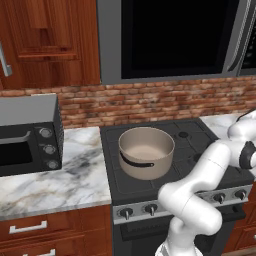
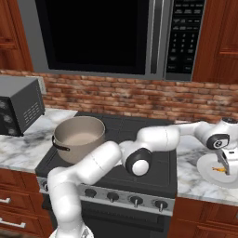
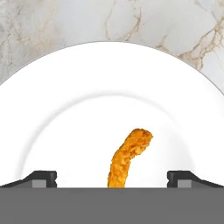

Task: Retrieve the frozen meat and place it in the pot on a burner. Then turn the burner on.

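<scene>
Reaching for the meat is the step you are in. From the left base view, the pot (image 1: 146, 152) sits on the front left burner of the stove (image 1: 192, 142), with nothing inside it yet. From the right base view, your gripper (image 2: 226, 168) hangs over the white plate (image 2: 208, 173) on the table (image 2: 197, 179), right of the stove and well apart from the pot. From the hand view, the gripper is spread wide around the breaded meat (image 3: 128, 158), not yet pinching. Next, I judge, you lower and close on it.

Beige-grey pot (image 1: 146, 151); white plate (image 3: 65, 109); orange breaded meat (image 3: 127, 157).
</scene>
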